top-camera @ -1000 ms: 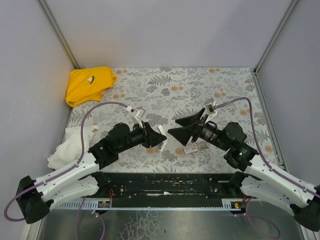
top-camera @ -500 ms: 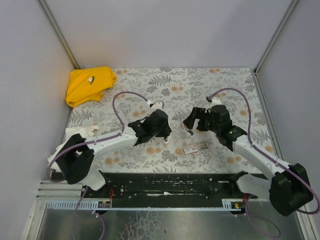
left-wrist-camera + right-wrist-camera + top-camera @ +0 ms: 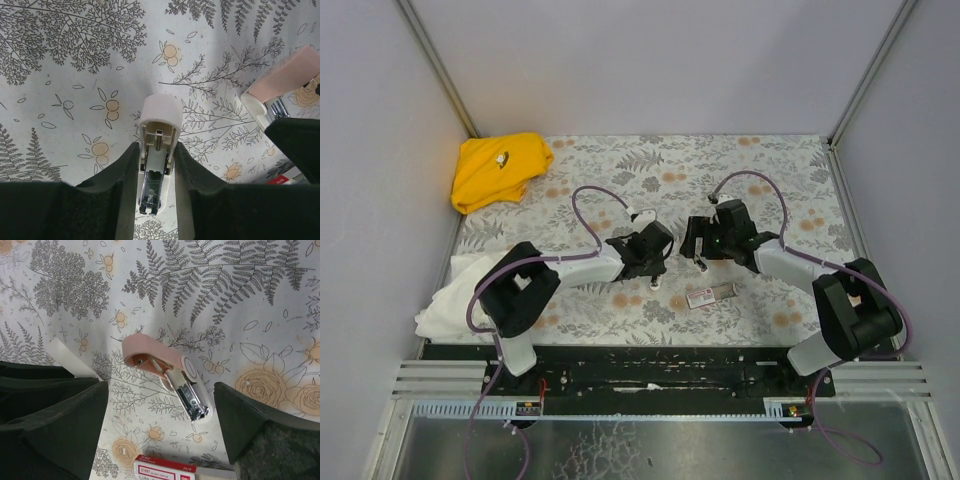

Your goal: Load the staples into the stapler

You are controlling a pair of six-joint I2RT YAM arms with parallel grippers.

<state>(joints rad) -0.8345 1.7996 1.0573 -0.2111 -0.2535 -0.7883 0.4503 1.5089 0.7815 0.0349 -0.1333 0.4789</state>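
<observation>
L gripper pinches white stapler; R gripper wide, straddling pink stapler.

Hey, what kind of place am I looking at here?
Most likely a robot lab test cell: plain grey wall panels box in a floral-covered table, with a left arm and a right arm bolted at its near edge.

Your two arms: white shells, black joints, purple leads.
Left arm and right arm each wore white link covers between bulky black joint housings. A purple cable looped off each wrist. In your wrist views the left fingers were matte black, broad wedges with bevelled inner faces. The right fingers looked the same.
</observation>
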